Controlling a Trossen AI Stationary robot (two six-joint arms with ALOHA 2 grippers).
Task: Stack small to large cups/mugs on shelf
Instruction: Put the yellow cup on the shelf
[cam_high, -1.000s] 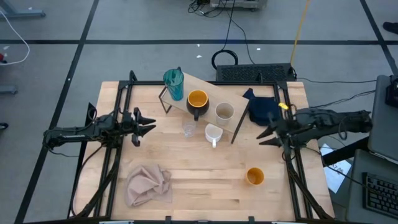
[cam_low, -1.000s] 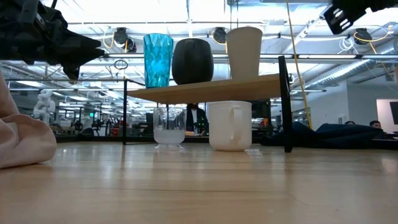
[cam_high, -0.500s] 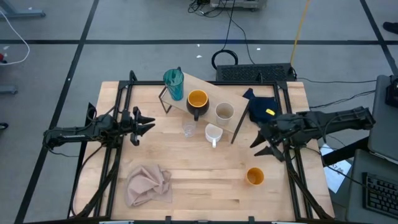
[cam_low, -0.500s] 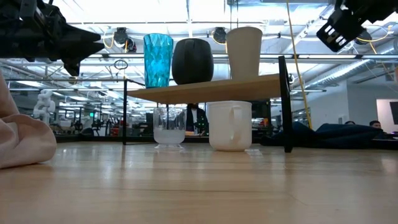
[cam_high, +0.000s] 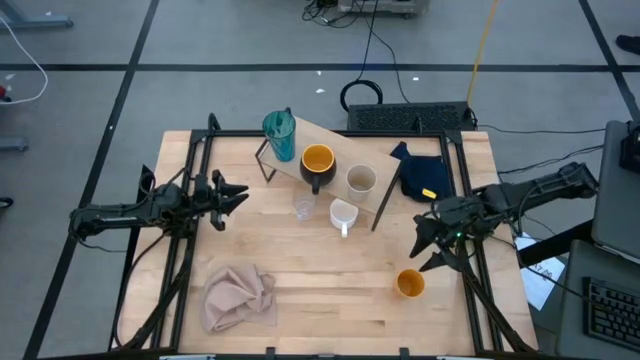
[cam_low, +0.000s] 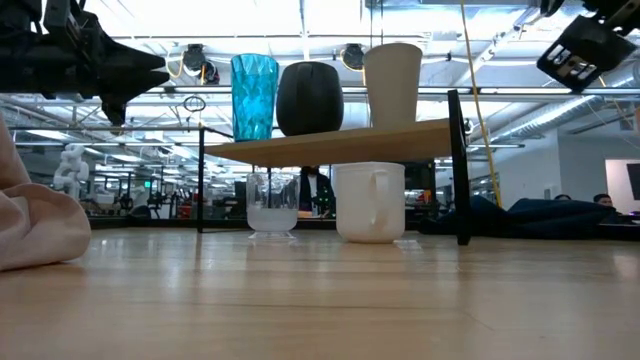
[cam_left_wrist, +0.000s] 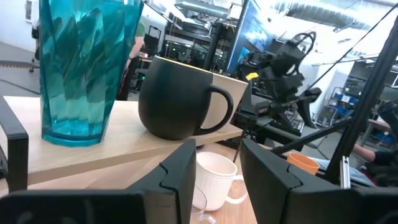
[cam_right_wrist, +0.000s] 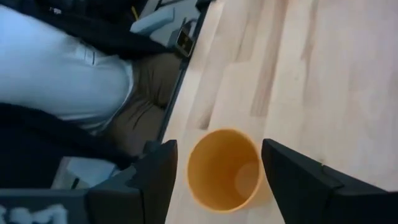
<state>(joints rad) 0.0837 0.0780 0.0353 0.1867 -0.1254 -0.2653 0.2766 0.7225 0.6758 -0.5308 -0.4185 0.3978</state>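
shelf (cam_left_wrist: 112, 146) – teal tumbler (cam_left_wrist: 84, 68); black mug (cam_left_wrist: 177, 99) (adjacent) | white mug (cam_left_wrist: 214, 177) below

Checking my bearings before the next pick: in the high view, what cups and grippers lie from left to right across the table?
left gripper → teal tumbler → clear glass → black mug → white mug → beige cup → orange cup → right gripper

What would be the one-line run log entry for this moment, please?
right gripper: open, above orange cup | left gripper: waiting at table's left | on shelf: teal tumbler, black mug, beige cup
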